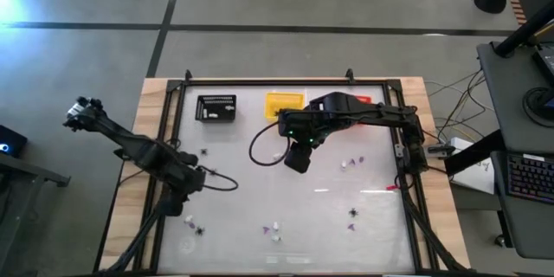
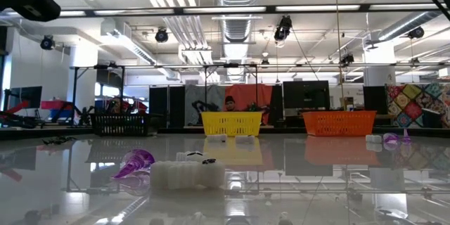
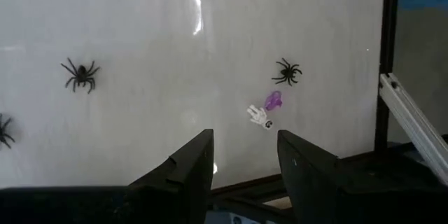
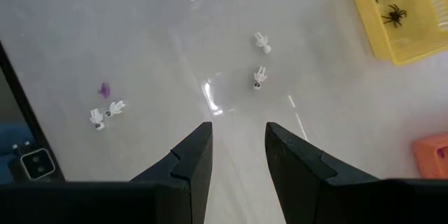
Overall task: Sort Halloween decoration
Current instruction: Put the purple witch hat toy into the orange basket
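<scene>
Two black spiders (image 4: 387, 1) sit inside the yellow basket (image 4: 399, 21), seen only from the right wrist; the right gripper (image 4: 234, 155) hangs open above white bits (image 4: 260, 77); the left gripper (image 3: 243, 164), open too, looks at loose spiders (image 3: 287, 72) near a purple bit (image 3: 273, 100).

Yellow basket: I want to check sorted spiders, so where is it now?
In the high view the yellow basket sits at the table's far edge, between the black basket and the orange basket, beside the right arm; two black spiders lie inside.
</scene>
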Controlling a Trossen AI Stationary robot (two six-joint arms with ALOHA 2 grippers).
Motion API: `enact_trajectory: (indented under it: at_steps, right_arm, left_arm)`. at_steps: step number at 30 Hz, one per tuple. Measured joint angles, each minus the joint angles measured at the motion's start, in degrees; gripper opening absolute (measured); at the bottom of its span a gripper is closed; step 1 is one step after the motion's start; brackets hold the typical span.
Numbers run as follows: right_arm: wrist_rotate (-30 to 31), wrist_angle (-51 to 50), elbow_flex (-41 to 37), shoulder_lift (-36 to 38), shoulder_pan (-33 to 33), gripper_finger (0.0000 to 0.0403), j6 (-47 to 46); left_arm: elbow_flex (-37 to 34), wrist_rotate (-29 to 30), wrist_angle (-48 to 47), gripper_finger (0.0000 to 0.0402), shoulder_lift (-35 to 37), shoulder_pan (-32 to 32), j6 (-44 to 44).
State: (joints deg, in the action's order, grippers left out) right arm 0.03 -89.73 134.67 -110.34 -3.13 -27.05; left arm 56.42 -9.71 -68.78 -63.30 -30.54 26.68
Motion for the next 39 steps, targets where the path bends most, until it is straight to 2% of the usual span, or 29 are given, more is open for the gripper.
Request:
enact_trajectory:
  at_steps: [10, 21, 24, 30, 39]
  right_arm:
    - [-0.04, 0.00, 0.00, -0.02, -2.51, 0.0123, -0.89]
    - [0.01, 1.35, 0.00, -0.02, -6.04, 0.0123, -9.41]
    - [0.16, 2.69, 0.02, -0.02, -7.00, 0.0123, -12.27]
    - [0.18, 5.43, 0.02, -0.02, -9.65, 0.0123, -15.88]
    - [1.56, 6.33, 0.02, -0.02, -11.37, 0.0123, -19.36]
  left_arm:
    - [0.00, -0.22, 2.92, 0.0142, -4.19, -2.14, 1.97]
    - [-0.19, 3.08, 7.37, 0.0142, -9.39, -12.77, 2.48]
    - [-1.96, 3.19, 9.50, 0.0142, -10.41, -15.39, 4.05]
    - [-8.31, 3.08, 19.46, 0.0142, -10.80, -19.43, 9.41]
    - [-14.51, 2.82, 26.40, 0.0142, -10.78, -20.77, 11.91]
